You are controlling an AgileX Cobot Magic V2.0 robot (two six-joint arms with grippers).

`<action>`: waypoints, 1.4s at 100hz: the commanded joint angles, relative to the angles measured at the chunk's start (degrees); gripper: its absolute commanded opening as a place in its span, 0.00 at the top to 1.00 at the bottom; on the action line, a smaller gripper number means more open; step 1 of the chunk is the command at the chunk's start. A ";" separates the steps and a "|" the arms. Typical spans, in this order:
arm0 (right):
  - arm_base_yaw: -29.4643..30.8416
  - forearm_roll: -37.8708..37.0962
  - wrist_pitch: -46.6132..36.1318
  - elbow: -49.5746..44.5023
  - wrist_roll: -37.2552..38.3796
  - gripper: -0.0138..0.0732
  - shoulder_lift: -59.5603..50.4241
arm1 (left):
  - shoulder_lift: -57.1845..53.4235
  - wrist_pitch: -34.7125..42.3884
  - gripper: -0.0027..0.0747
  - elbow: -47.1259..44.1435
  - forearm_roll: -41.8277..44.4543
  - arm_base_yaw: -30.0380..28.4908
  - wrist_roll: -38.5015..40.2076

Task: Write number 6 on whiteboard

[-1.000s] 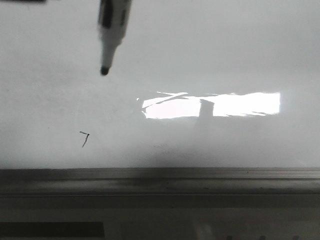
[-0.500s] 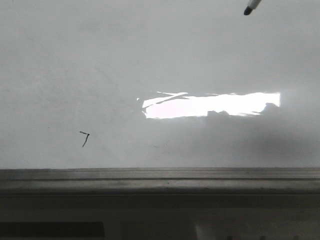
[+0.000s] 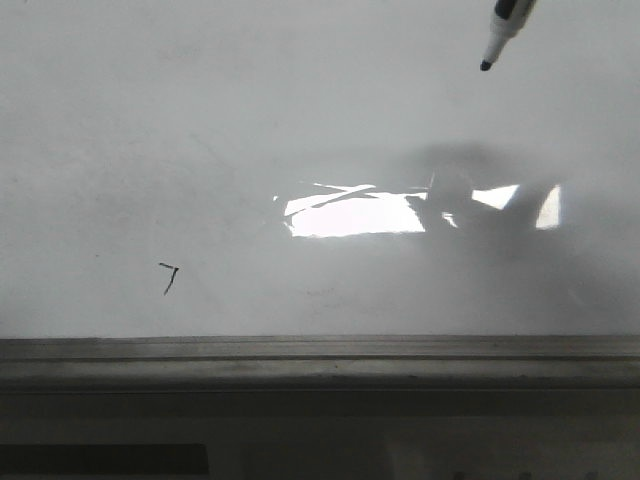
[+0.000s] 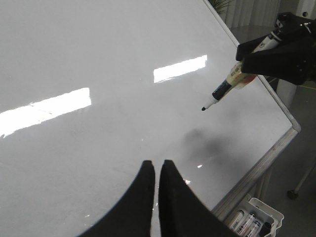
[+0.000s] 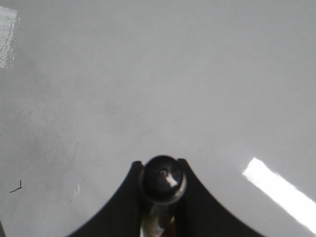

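The whiteboard (image 3: 200, 120) fills the front view, glossy white with a bright glare and a grey frame edge (image 3: 320, 350). No number 6 shows on it; only a tiny black tick mark (image 3: 169, 277) sits at the lower left. A black-tipped marker (image 3: 498, 36) enters at the top right, its tip above the board. My right gripper (image 5: 159, 174) is shut on the marker (image 5: 163, 178), seen end-on; the left wrist view shows the same marker (image 4: 224, 91) and the right gripper (image 4: 256, 49) holding it. My left gripper (image 4: 154, 165) is shut and empty over the board (image 4: 98, 59).
A white tray with several spare markers (image 4: 252, 219) hangs below the board's corner in the left wrist view. The board's frame edge (image 4: 261, 163) runs past it. The tick mark also shows in the right wrist view (image 5: 17, 187).
The marker has swung from the upper left of the front view to the top right, then come down a little. Its shadow now covers part of the glare.
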State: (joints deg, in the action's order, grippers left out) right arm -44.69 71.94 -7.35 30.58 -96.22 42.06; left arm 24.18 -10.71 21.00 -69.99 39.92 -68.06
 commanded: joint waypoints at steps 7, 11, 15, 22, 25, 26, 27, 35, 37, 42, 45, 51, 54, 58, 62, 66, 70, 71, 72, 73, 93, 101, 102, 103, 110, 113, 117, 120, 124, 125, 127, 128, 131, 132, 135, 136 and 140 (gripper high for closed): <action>-0.11 -1.45 -1.50 4.16 -0.54 0.91 2.67 | 0.17 1.76 0.99 1.61 -1.30 -0.01 0.68; -0.11 -1.53 -2.12 4.32 -0.54 0.91 3.25 | 0.17 1.76 0.99 1.61 -1.30 -0.01 0.68; -0.20 -1.53 -2.60 4.77 -0.54 0.91 3.79 | 0.17 1.76 0.99 1.61 -1.30 -0.01 0.68; -0.20 -1.90 -3.83 5.15 -0.54 0.91 4.88 | 0.17 1.76 0.99 1.61 -1.30 -0.01 0.68; -0.20 -1.90 -4.14 5.28 -0.54 0.91 5.13 | 0.17 1.76 0.99 1.61 -1.30 -0.01 0.68; -0.20 -1.90 -4.15 5.32 -0.54 0.91 5.38 | 0.17 1.76 0.99 1.61 -1.30 -0.01 0.68; -0.20 -1.90 -4.26 5.32 -0.54 0.91 5.49 | 0.17 1.76 0.99 1.61 -1.30 -0.01 0.68; -0.20 -2.00 -4.25 5.53 -0.54 0.91 6.31 | 0.17 1.76 0.99 1.61 -1.30 -0.01 0.68; -0.20 -2.00 -4.25 5.53 -0.54 0.91 6.45 | 0.17 1.76 0.99 1.61 -1.30 -0.01 0.68; -0.20 -2.00 -4.25 5.74 -0.44 0.91 6.47 | 0.17 1.76 0.99 1.61 -1.30 -0.01 0.68; -0.50 -2.00 -4.25 5.91 -0.31 0.91 6.47 | 0.17 1.76 0.99 1.61 -1.30 -0.01 0.68; -1.52 -2.00 -4.66 6.43 -0.18 0.91 6.47 | 0.17 1.76 0.99 1.61 -1.30 -0.01 0.68; -2.10 -2.00 -4.79 6.59 -0.18 0.91 6.47 | 0.17 1.76 0.99 1.61 -1.30 -0.01 0.68; -3.06 -2.00 -5.21 6.74 -0.18 0.91 6.47 | 0.17 1.76 0.99 1.61 -1.30 -0.01 0.68; -3.89 -2.00 -5.66 6.79 -0.18 0.91 6.36 | 0.17 1.76 0.99 1.61 -1.30 -0.01 0.68; -4.78 -2.00 -5.71 6.89 -0.18 0.91 6.36 | 0.17 1.76 0.99 1.61 -1.30 -0.01 0.68; -5.55 -2.00 -5.71 6.89 -0.18 0.91 6.22 | 0.17 1.76 0.99 1.61 -1.30 -0.01 0.68; -5.67 -2.00 -5.71 6.89 -0.18 0.91 6.23 | 0.17 1.76 0.99 1.61 -1.30 -0.01 0.68; -5.93 -2.00 -5.71 6.89 -0.18 0.91 6.23 | 0.17 1.76 0.99 1.61 -1.30 -0.01 0.68; -6.05 -2.00 -5.71 6.89 -0.18 0.91 6.23 | 0.17 1.76 0.99 1.61 -1.30 -0.01 0.68; -8.40 -2.00 -5.71 6.89 -0.18 0.91 6.23 | 0.17 1.76 0.99 1.61 -1.30 -0.01 0.68; -8.64 -2.00 -5.44 6.89 -0.18 0.91 6.23 | 0.17 1.76 0.99 1.61 -1.30 -0.01 0.68; -8.64 -2.00 -5.22 6.89 -0.18 0.91 6.23 | 0.17 1.76 0.99 1.61 -1.30 -0.01 0.68; -8.64 -2.00 -5.19 6.89 -0.18 0.91 6.23 | 0.17 1.76 0.99 1.61 -1.30 -0.01 0.68; -8.64 -2.00 -3.74 6.89 -0.18 0.91 6.23 | 0.17 1.76 0.99 1.61 -1.30 -0.01 0.68; -8.64 -2.00 -3.22 6.89 -0.18 0.91 5.97 | 0.17 1.76 0.99 1.61 -1.30 -0.01 0.68; -8.64 -2.00 -2.45 6.89 -0.18 0.91 5.95 | 0.17 1.76 0.99 1.61 -1.30 -0.01 0.68; -8.64 -2.00 -2.00 6.89 -0.18 0.91 5.85 | 0.17 1.76 0.99 1.61 -1.30 -0.01 0.68; -8.64 -2.00 -1.40 6.89 -0.18 0.91 5.63 | 0.17 1.76 0.99 1.61 -1.30 -0.01 0.68; -8.64 -2.00 -1.29 6.89 -0.18 0.91 5.65 | 0.17 1.76 0.99 1.61 -1.30 -0.01 0.68; -8.64 -2.00 -0.94 6.89 -0.18 0.91 5.52 | 0.17 1.76 0.99 1.61 -1.30 -0.01 0.68; -8.64 -2.00 -0.76 6.89 -0.18 0.91 5.52 | 0.17 1.76 0.99 1.61 -1.30 -0.01 0.68; -8.64 -1.90 -0.39 6.89 -0.18 0.91 5.26 | 0.17 1.76 0.99 1.61 -1.30 -0.01 0.68; -8.64 -1.90 -0.36 6.89 -0.18 0.91 5.09 | 0.17 1.76 0.99 1.61 -1.30 -0.01 0.68; -8.64 -1.80 -0.15 6.89 -0.18 0.91 4.77 | 0.17 1.76 0.99 1.61 -1.30 -0.01 0.68; -8.64 -1.78 -0.15 6.89 -0.18 0.91 4.66 | 0.17 1.76 0.99 1.61 -1.30 -0.01 0.68; -8.64 -1.49 0.00 6.78 -0.18 0.91 4.24 | 0.17 1.76 0.99 1.61 -1.30 -0.01 0.68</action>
State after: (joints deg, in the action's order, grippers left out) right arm -53.20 70.93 -6.74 35.19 -96.35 47.80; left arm 24.18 -10.59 21.00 -70.10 39.92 -67.93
